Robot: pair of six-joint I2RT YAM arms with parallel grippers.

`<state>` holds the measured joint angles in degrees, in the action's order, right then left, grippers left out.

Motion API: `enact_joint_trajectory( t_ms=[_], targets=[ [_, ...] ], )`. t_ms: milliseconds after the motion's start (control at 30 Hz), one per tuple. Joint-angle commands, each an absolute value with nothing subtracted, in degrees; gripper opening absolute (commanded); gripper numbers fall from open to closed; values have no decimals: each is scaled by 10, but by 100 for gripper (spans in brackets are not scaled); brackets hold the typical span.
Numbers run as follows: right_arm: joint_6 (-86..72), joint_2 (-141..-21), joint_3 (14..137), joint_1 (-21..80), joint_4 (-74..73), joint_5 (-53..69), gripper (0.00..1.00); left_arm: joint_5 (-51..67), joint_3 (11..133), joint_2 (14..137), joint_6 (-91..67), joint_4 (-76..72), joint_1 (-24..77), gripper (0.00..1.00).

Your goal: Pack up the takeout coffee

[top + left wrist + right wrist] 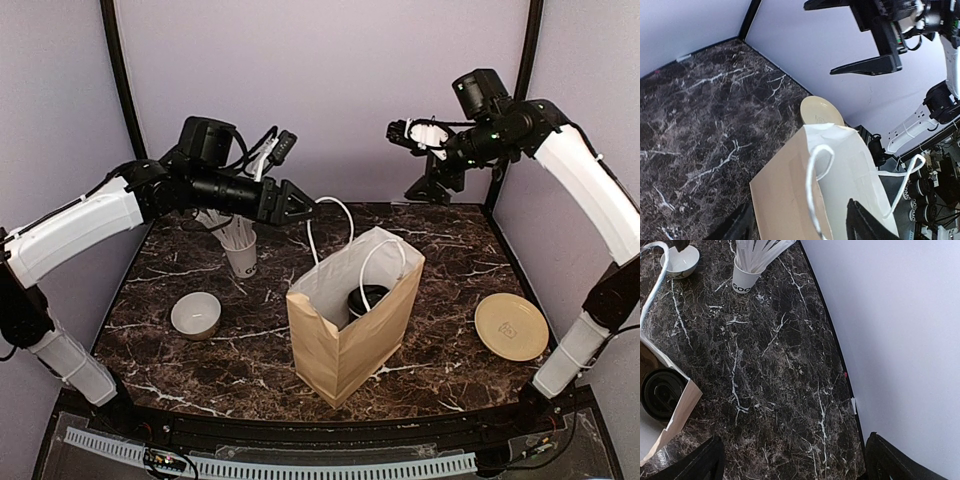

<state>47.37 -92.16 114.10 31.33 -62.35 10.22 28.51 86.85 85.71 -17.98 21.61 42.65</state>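
You'll find the takeout coffee [366,298] down inside the brown paper bag [350,350], which stands upright mid-table, creased kraft outside, white lining and white cord handles showing. Only the round black lid shows — the bag wall hides the cup body. The table [440,240] is glossy dark marble veined with white. Your left gripper [300,208] hangs above the table, far-left of the bag, jaws partly open and gripping nothing. Your right gripper [428,188] sits high at the far right — jaws fully open, empty.
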Motion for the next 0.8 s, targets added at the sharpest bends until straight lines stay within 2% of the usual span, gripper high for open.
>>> enact_joint_trajectory(
  t_ms=[0, 33, 67, 100, 133, 200, 300, 433, 767],
  targets=[
    [460, -896, 1110, 310, -571, 91, 99, 300, 902, 891, -165, 245, 425, 55],
    [460, -894, 1105, 309, -568, 89, 99, 314, 913, 902, -164, 245, 425, 48],
    [458, -892, 1100, 307, -564, 86, 99, 322, 918, 906, -163, 242, 425, 32],
    [458, -891, 1095, 305, -559, 82, 99, 330, 931, 915, -161, 243, 425, 25],
    [455, -890, 1091, 302, -553, 79, 99, 332, 939, 919, -153, 245, 425, 13],
    [445, -889, 1082, 290, -537, 72, 99, 327, 969, 933, -131, 257, 425, 2],
    [424, -888, 1066, 262, -498, 73, 99, 305, 1032, 957, -93, 287, 425, 0],
    [405, -890, 1047, 230, -465, 74, 99, 332, 1079, 976, -63, 305, 425, 0],
    [404, -894, 987, 216, -449, 95, 99, 405, 993, 938, -62, 284, 484, 0]
  ],
)
